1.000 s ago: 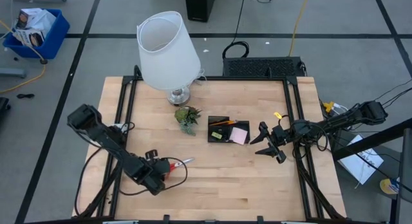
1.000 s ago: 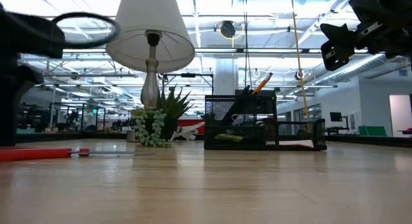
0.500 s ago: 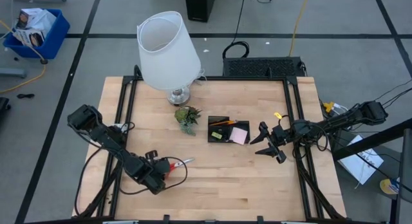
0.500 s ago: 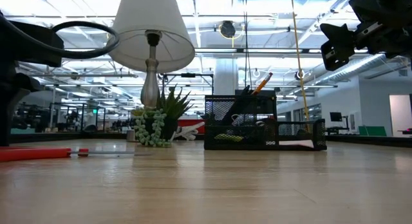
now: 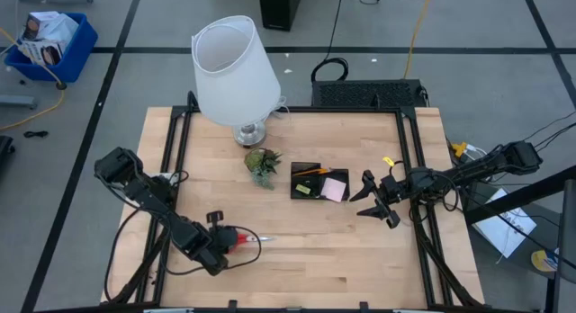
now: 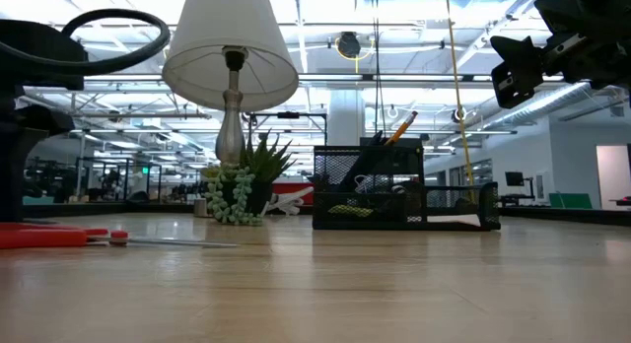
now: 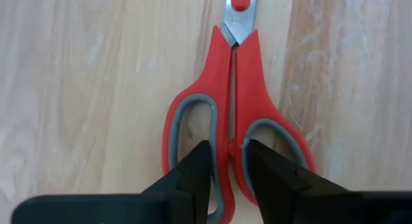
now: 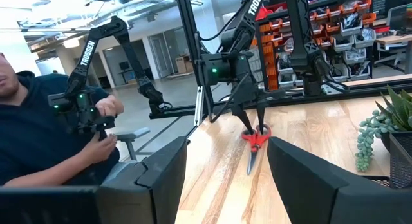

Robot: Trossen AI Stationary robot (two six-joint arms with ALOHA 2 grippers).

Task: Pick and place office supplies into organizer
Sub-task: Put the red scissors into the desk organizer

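Note:
Red-handled scissors lie flat on the wooden table near its front left; they also show in the left wrist view and the low view. My left gripper stands over their handles, shut on them. The black mesh organizer stands at mid-table and holds an orange pen, a pink sticky-note pad and a yellow-green piece. My right gripper hovers open at the table's right, beside the organizer, with nothing between its fingers. My left gripper has one finger in each finger hole of the scissors. The fingers pinch between them the two inner bars of the handles, where the loops meet. They come steeply from above, along the scissors' length. The scissors lie flat on the table, blades closed.
A white-shaded lamp and a small green plant stand at the back left of the organizer. A person sits beyond the table's near edge. Bare wood lies between the scissors and the organizer.
The scissors have turned on the table. Their blade tip has swung toward the near edge and now points at the right edge. The handles have stayed under my left gripper.

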